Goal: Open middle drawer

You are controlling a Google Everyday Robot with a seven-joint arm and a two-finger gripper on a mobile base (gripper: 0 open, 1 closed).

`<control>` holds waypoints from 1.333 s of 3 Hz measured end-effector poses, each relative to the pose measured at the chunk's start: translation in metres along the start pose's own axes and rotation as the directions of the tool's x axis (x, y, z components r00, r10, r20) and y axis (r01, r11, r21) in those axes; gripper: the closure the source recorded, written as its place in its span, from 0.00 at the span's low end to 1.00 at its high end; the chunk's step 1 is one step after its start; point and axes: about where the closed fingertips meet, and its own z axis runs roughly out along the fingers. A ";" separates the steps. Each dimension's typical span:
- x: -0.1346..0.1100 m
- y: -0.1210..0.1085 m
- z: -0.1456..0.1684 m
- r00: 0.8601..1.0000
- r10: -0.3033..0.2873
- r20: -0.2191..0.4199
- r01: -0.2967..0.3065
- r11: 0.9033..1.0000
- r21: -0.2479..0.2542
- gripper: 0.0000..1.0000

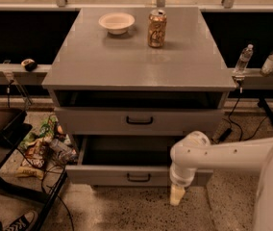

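The middle drawer [103, 175] is seen drawn out below the table's [136, 71] front edge, its long axis parallel to that edge. The claw [177, 195] is hung just before its front, right of the handle [139, 178]. Whether the claw is apart or together cannot be told.

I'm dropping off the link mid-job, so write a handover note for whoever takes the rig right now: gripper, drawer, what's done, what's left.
Gripper: points down at the floor, just in front of the right end of the middle drawer's front, right of its handle and not on it.
Middle drawer: pulled well out, its dark inside showing. The drawer above sits further back.
Cabinet top: a can and a bowl, both upright.
Done: the drawer looks open.
Left: probably only to draw the arm clear without knocking the drawer front.
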 end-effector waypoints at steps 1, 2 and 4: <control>0.014 0.021 -0.005 1.000 0.026 -0.016 -0.027 0.999 -0.020 0.49; 0.014 0.021 -0.015 1.000 0.026 -0.016 -0.027 0.999 -0.020 0.80; 0.016 0.022 -0.017 1.000 0.026 -0.016 -0.027 0.999 -0.021 0.00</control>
